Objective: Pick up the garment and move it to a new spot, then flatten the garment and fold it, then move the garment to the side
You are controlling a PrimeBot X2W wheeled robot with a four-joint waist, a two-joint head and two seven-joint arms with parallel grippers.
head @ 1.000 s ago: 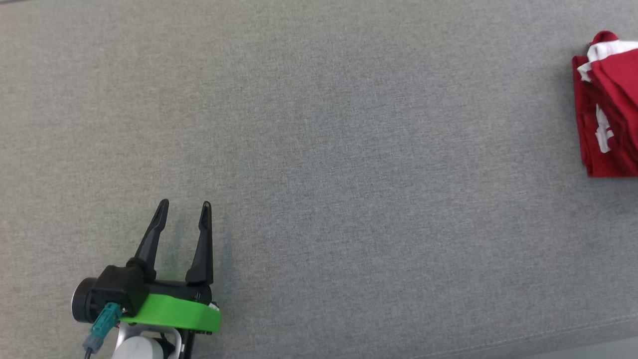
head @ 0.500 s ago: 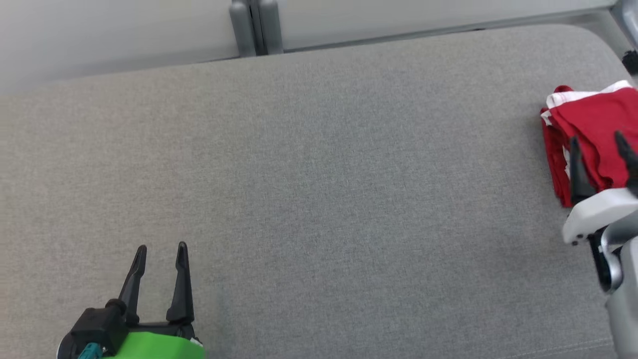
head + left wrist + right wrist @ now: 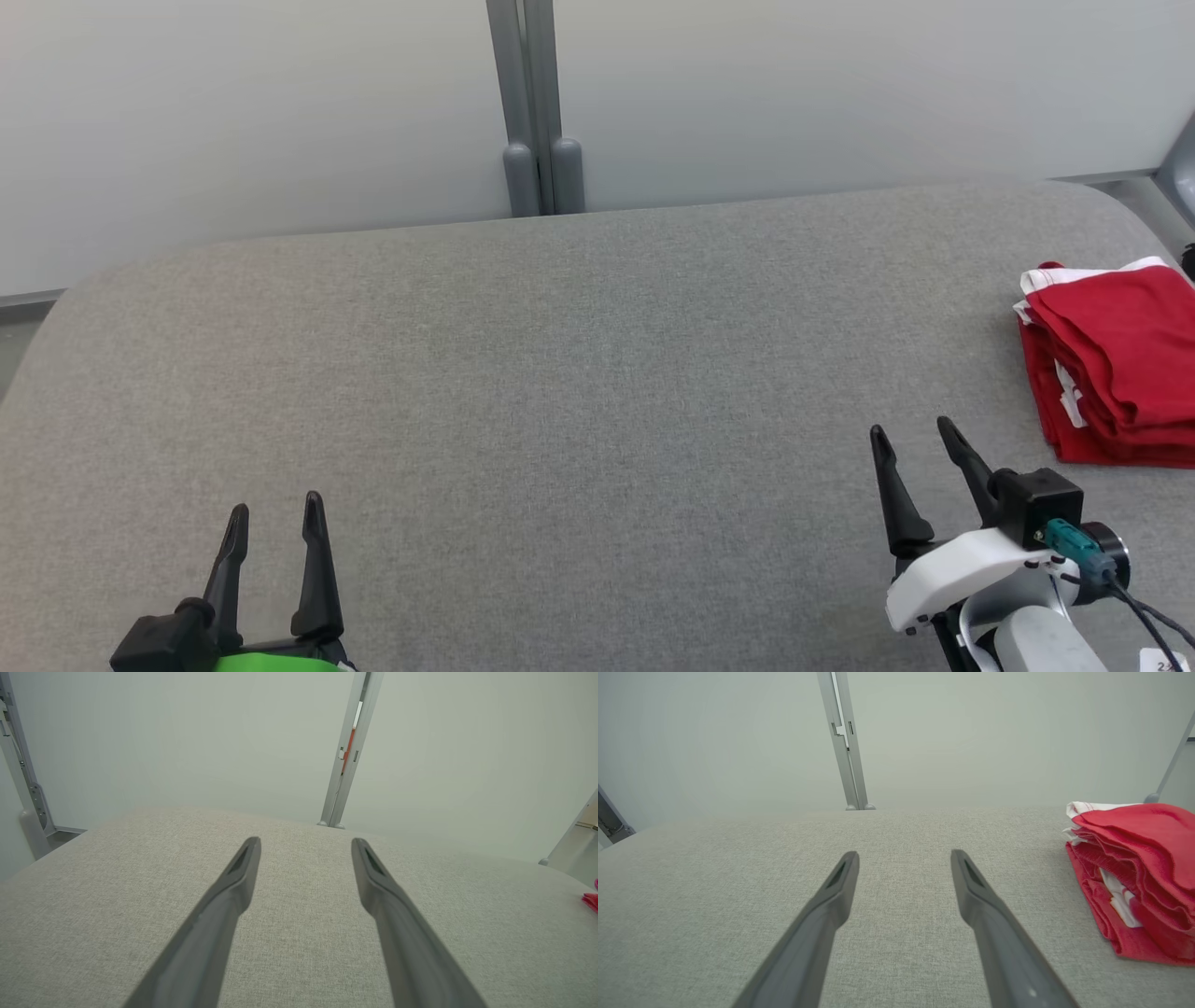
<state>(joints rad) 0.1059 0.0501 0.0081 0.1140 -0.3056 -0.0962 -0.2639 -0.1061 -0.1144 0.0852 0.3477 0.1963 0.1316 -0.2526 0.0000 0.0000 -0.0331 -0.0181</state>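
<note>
The garment (image 3: 1120,364) is red with white parts, folded into a flat stack of several layers. Its folded edges face the robot's left. A white band runs along its far upper edge, and a white patch peeks out between the layers on the left side. In the right wrist view the garment (image 3: 1134,877) shows the layers bulging slightly, one over another. It lies on the grey cloth-covered worktop (image 3: 597,373) at the right end, near the rounded far right corner, and the head view's right border cuts it off.

The right pincer (image 3: 911,427) stands with its two fingers spread wide and holds nothing. It is near the garment, to its left and closer to the robot, not touching it. The left pincer (image 3: 275,505) is also spread wide and holds nothing, low at the worktop's left part, well apart from the garment.

The worktop's far edge runs along a pale wall (image 3: 280,121) with a grey post (image 3: 532,103) at its middle, and the far left corner is rounded too. A broad stretch of bare grey cloth lies between the two pincers and from the garment leftward to the far left corner.
</note>
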